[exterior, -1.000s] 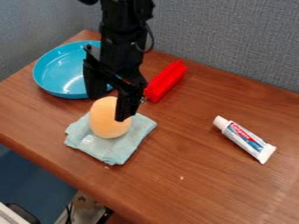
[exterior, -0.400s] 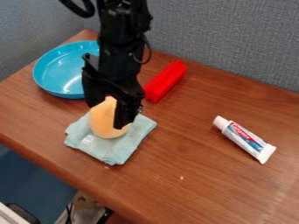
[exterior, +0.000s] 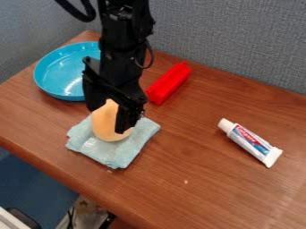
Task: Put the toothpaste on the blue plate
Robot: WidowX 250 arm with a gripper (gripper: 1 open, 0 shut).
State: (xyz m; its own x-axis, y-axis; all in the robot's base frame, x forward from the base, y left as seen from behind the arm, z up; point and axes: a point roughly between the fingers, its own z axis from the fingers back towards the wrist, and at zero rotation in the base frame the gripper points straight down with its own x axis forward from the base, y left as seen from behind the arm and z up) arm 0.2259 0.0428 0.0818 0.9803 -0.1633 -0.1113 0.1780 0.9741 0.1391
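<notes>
The toothpaste (exterior: 250,141), a small white tube with red and blue print, lies flat on the wooden table at the right. The blue plate (exterior: 57,70) rests at the back left, partly hidden by the arm. My gripper (exterior: 111,109) points straight down in the middle left, far from the toothpaste. Its black fingers (exterior: 92,83) stand open on either side of an orange egg-shaped object (exterior: 107,122) that sits on a pale teal cloth (exterior: 111,145). I cannot tell whether the fingers touch the orange object.
A red rectangular block (exterior: 170,81) lies just behind and right of the gripper. The table's front edge (exterior: 120,192) runs diagonally along the lower left. A grey wall backs the table.
The gripper has sunk slightly lower around the orange object and drifted a little left. The toothpaste, plate and red block have not moved.
</notes>
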